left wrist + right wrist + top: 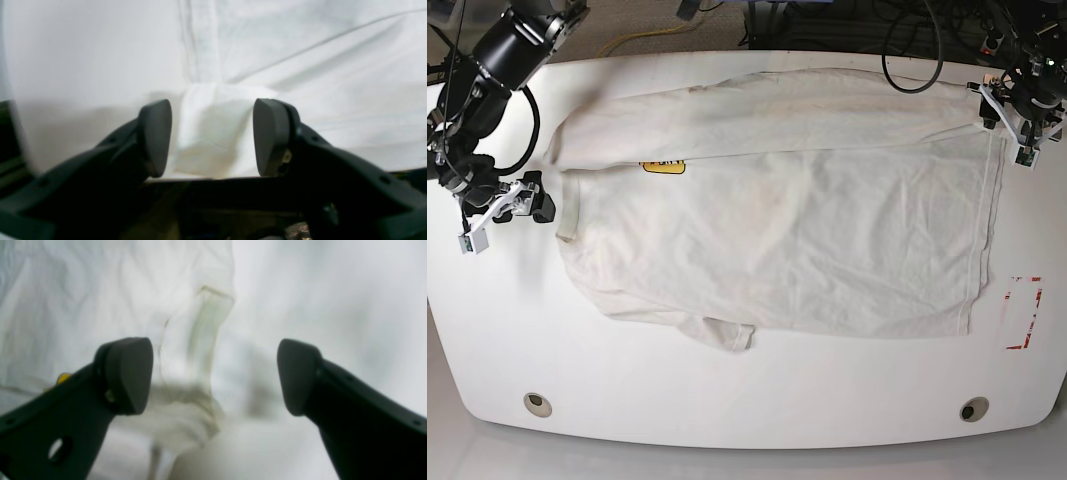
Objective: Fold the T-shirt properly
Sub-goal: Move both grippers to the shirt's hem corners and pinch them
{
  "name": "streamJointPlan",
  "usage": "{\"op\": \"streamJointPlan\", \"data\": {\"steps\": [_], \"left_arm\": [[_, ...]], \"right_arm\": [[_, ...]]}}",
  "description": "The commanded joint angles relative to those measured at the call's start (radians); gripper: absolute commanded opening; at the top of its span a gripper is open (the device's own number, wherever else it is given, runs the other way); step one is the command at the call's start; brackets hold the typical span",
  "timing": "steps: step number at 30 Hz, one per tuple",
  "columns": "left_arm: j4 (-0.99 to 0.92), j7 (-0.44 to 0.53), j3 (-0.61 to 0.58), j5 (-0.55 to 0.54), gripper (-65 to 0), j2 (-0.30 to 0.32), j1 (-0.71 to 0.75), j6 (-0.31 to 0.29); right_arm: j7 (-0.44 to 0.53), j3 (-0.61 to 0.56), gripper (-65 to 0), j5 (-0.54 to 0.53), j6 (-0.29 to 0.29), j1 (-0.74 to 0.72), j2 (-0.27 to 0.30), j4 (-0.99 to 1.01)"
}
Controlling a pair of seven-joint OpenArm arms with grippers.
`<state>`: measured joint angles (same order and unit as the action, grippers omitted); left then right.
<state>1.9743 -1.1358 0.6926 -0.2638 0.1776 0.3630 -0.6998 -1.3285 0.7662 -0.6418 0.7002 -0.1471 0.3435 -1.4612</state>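
The off-white T-shirt (pixel 777 235) lies spread on the white table (pixel 747 400), its far long side folded over toward the middle. A yellow patch label (pixel 664 165) peeks out under that fold. My left gripper (pixel 1015 118) is at the shirt's far right corner. In the left wrist view it (pixel 213 133) is open, its jaws standing on either side of a raised bump of cloth (pixel 213 113). My right gripper (pixel 535 205) is at the shirt's left end by the neck. In the right wrist view it (pixel 215 373) is open over the ribbed neckband. The cartoon print is hidden.
A red-marked rectangle (pixel 1024 312) sits on the table at the right, beyond the shirt's hem. Two round holes (pixel 538 403) (pixel 973 409) are near the front edge. Cables (pixel 912 60) hang behind the table's back edge.
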Motion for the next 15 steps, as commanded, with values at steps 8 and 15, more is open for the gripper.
{"op": "streamJointPlan", "data": {"steps": [8, 15], "left_arm": [[0.024, -0.088, 0.032, -0.202, -30.0, 0.102, -0.065, 0.002], [0.021, -0.088, 0.055, -0.164, -30.0, 0.107, -0.132, 0.002]], "right_arm": [[0.211, -0.141, -9.5, 0.090, -0.002, -0.223, 0.065, 0.328], [0.383, -0.258, -9.5, 0.099, -0.002, -0.296, 0.105, 0.544]]}}
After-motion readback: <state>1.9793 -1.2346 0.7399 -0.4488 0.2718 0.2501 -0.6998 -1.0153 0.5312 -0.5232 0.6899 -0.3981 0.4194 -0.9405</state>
